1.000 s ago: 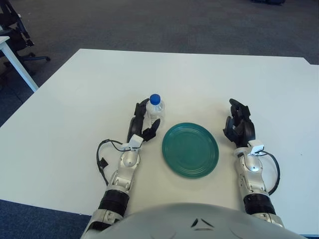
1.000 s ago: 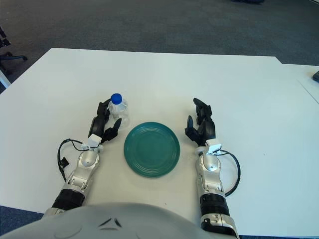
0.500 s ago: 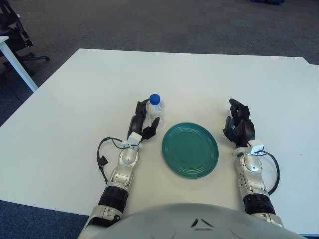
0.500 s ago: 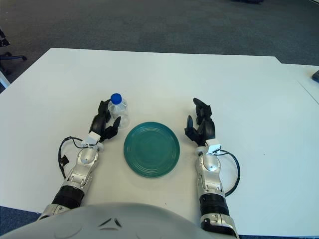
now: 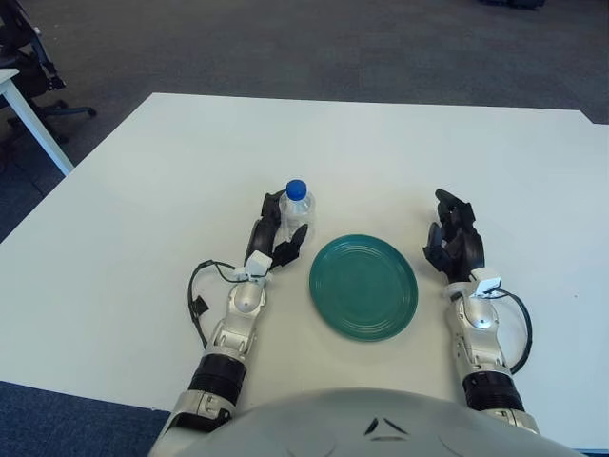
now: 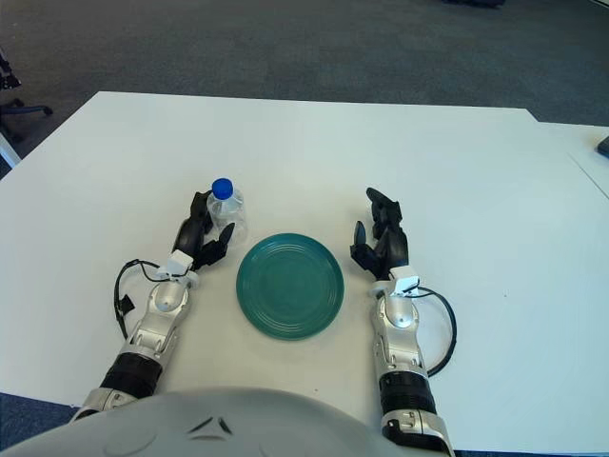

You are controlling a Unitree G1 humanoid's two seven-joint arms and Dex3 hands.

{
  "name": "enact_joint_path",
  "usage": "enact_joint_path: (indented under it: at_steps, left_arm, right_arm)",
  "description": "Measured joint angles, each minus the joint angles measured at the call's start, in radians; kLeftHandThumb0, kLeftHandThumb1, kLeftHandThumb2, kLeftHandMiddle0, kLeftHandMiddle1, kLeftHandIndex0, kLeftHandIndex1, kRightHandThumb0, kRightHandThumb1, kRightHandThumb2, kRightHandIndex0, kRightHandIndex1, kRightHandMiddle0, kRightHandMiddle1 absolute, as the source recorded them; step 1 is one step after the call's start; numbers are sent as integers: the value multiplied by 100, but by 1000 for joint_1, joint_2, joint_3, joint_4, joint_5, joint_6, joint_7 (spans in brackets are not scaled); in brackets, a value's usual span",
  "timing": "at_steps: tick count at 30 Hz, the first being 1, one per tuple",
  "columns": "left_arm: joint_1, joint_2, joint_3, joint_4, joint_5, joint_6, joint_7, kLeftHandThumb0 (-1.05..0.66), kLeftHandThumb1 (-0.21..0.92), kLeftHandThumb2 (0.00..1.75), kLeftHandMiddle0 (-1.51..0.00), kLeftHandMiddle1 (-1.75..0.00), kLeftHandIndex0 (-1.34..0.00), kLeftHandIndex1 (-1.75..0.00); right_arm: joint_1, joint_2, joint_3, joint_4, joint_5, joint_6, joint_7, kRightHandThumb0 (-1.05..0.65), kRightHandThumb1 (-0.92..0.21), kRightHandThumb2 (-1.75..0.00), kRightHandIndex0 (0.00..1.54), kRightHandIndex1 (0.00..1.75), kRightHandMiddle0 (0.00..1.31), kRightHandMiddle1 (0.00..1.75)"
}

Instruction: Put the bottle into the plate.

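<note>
The bottle [image 5: 297, 208] stands upright on the table [image 5: 133, 190], just left of the plate [image 5: 363, 287] and not yet on it. Nearest, the left hand [image 5: 273, 238] is seen at the bottle's near-left side, fingers spread around it, apparently placed for a grasp; whether they press on it cannot be told. The right hand [image 5: 453, 244] is held right of the plate, fingers loosely bent, holding nothing. One bottle, one plate and two hands are counted.
</note>
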Motion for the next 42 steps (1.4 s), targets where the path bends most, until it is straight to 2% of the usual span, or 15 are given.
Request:
enact_joint_path:
  at_steps: [10, 16, 29, 31, 32, 33, 34, 35, 36, 37, 38, 39, 40, 42]
  left_arm:
    - [6, -8, -4, -44, -62, 51, -84, -100, 92, 18, -38, -3, 0, -98]
    - [18, -19, -7, -90, -92, 111, -113, -100, 90, 14, -38, -2, 0, -95]
    - [20, -19, -49, -163, -65, 223, -130, -100, 84, 9, -38, -2, 0, -85]
    - [17, -19, -59, -174, -46, 243, -123, -99, 84, 9, -41, -3, 0, -91]
    - [15, -18, -66, -180, -37, 252, -119, -98, 85, 8, -40, -17, 0, -100]
    - [11, -18, -73, -182, -19, 260, -112, -98, 87, 6, -33, -47, 0, -114]
    - [6, -18, -80, -183, -1, 266, -105, -98, 89, 5, -27, -69, 0, -123]
    - [3, -18, -87, -183, 13, 271, -98, -98, 89, 4, -25, -76, 0, -126]
    - [-1, -19, -93, -182, 25, 274, -92, -96, 89, 3, -32, -108, -7, -144]
    - [-5, -20, -98, -179, 36, 276, -85, -95, 89, 3, -37, -130, -11, -155]
    - [-11, -22, -103, -172, 45, 276, -75, -91, 89, 2, -54, -146, -23, -162]
    - [-19, -26, -106, -161, 58, 274, -60, -90, 89, 2, -60, -152, -28, -165]
    - [-28, -28, -106, -150, 67, 271, -45, -82, 88, 1, -75, -160, -40, -168]
    - [-48, -27, -106, -129, 86, 268, -21, -71, 88, 1, -89, -167, -54, -171]
  right_arm:
    - [15, 9, 14, -40, -7, 50, -17, -46, -83, -75, 51, 16, 0, 82]
    - [20, 12, 18, -46, -15, 54, -28, -47, -84, -74, 51, 16, 0, 85]
    - [22, 13, 20, -48, -32, 56, -30, -46, -84, -73, 52, 16, 0, 86]
    - [22, 13, 20, -48, -32, 56, -31, -45, -83, -73, 53, 17, 0, 86]
    - [22, 13, 20, -48, -32, 56, -31, -45, -83, -73, 53, 17, 0, 86]
    - [22, 13, 20, -48, -32, 56, -31, -45, -83, -73, 54, 17, 0, 86]
    - [22, 14, 20, -48, -32, 56, -31, -45, -83, -73, 54, 17, 0, 86]
    - [22, 14, 20, -48, -32, 56, -31, -45, -83, -73, 54, 17, 0, 86]
    - [21, 15, 20, -48, -32, 56, -31, -45, -83, -73, 54, 17, 0, 86]
    - [21, 15, 20, -48, -32, 55, -32, -46, -83, -74, 54, 17, 0, 86]
    - [21, 15, 20, -48, -32, 55, -32, -45, -82, -74, 54, 17, 0, 86]
    - [22, 16, 19, -48, -32, 55, -32, -45, -82, -74, 54, 17, 0, 86]
    - [22, 16, 19, -48, -32, 54, -32, -46, -82, -74, 53, 17, 0, 86]
    - [23, 16, 19, -48, -32, 52, -33, -46, -82, -74, 53, 17, 0, 87]
